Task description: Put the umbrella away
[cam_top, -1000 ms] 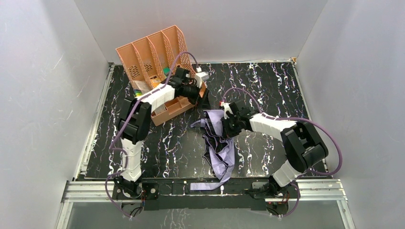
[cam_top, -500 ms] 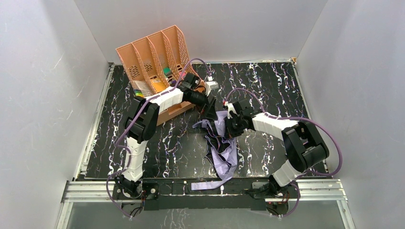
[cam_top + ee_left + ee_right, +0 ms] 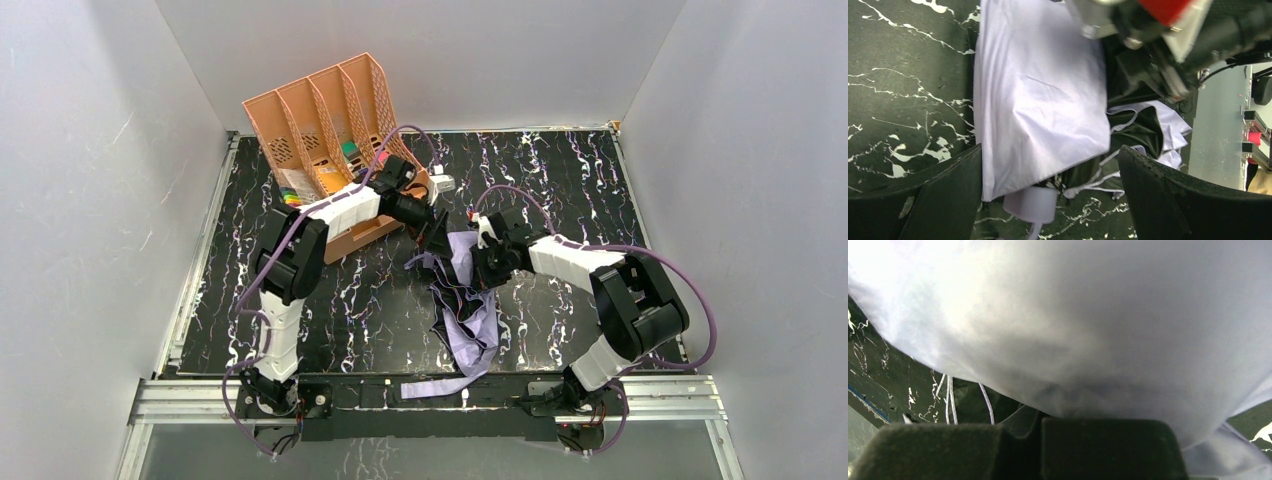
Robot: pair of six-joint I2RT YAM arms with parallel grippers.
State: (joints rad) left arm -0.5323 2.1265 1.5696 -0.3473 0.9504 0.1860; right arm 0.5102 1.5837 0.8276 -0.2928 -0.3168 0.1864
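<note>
The umbrella lies crumpled on the black marble table, pale lavender fabric with its strap trailing toward the near edge. My left gripper stands open at its far end. In the left wrist view the fabric and a small round lavender end piece sit between the wide-apart fingers, with nothing pinched. My right gripper is shut on the umbrella's fabric from the right. In the right wrist view the cloth fills the frame above the closed fingertips.
A peach file organiser stands tilted at the back left, with a low peach tray in front of it, just behind my left arm. White walls close in the table on three sides.
My left arm has moved a short way toward the near edge, at the umbrella's far end, still open. The right gripper has stayed shut on the fabric, which has shifted slightly.
</note>
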